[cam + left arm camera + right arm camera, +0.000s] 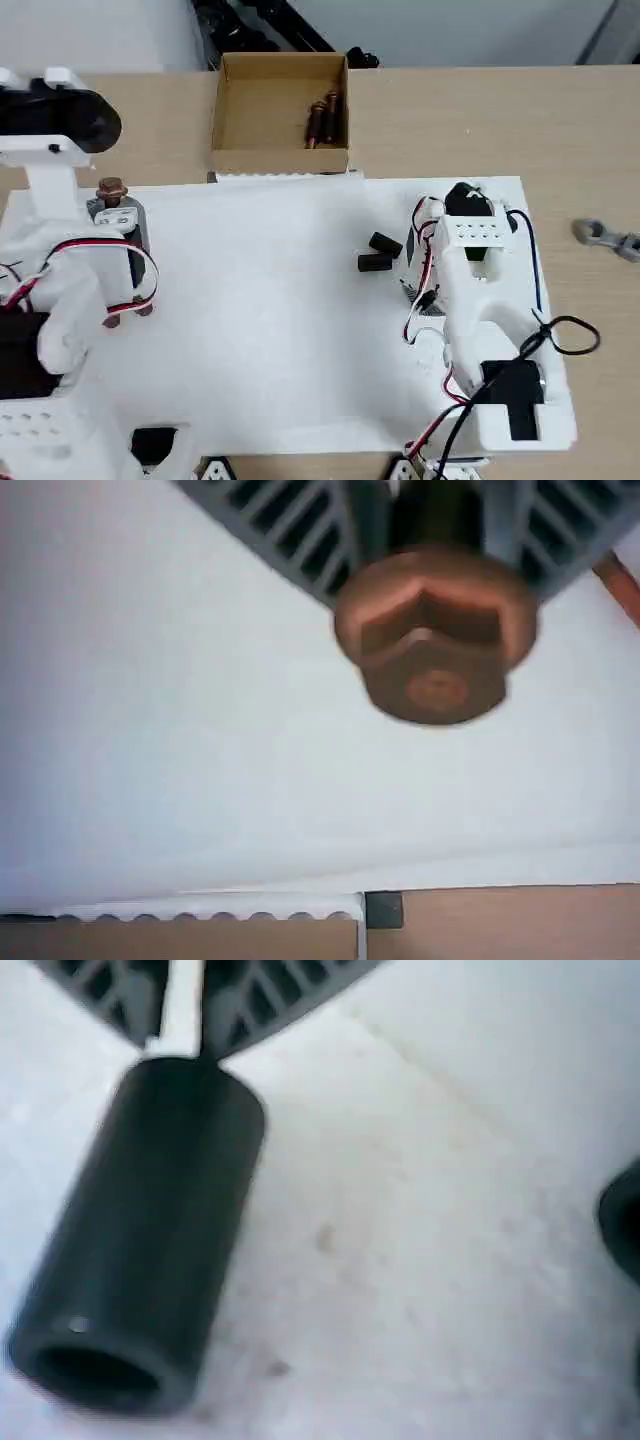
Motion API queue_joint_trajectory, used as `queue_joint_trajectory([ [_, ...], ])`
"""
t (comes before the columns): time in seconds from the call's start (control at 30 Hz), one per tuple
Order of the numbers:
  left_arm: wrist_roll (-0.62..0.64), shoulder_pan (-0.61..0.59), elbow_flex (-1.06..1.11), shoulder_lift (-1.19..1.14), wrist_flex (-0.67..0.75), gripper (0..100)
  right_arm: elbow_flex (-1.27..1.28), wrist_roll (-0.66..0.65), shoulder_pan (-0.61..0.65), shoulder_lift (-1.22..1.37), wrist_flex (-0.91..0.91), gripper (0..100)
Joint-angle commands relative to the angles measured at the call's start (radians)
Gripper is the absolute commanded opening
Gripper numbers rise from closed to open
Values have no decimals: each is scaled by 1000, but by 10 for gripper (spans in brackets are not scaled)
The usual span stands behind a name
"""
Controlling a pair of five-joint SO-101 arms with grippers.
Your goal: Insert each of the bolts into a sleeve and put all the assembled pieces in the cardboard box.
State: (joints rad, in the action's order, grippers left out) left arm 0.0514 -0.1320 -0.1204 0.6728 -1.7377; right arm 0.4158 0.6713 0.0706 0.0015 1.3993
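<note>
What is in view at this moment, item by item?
cardboard box: one, brown, on the table beyond the mat's far edge
assembled pieces: seemingly two, copper, inside the cardboard box
bolt: one, copper, held in the left claw
sleeves: three, black, two side by side on the mat by the right claw, one at the claw's tips
copper bits: two spots, on the mat under the left arm's wires, too hidden to name
metal tool: one, silver, on the table right of the mat
mat: one, white, on the table
table: one, light wood
left claw: grey, shut on the bolt, over the mat's left side
right claw: grey, at one sleeve's end
</note>
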Motion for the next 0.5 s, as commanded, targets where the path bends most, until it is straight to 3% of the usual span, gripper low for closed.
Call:
queue_joint_trajectory([
  [0.0, -3, 6, -2, 23, -8, 6, -6, 6, -10, -4, -2, 17],
  [0.47, -5, 3, -2, 23, -8, 6, -25, 3, -7, -39, 70, 17],
])
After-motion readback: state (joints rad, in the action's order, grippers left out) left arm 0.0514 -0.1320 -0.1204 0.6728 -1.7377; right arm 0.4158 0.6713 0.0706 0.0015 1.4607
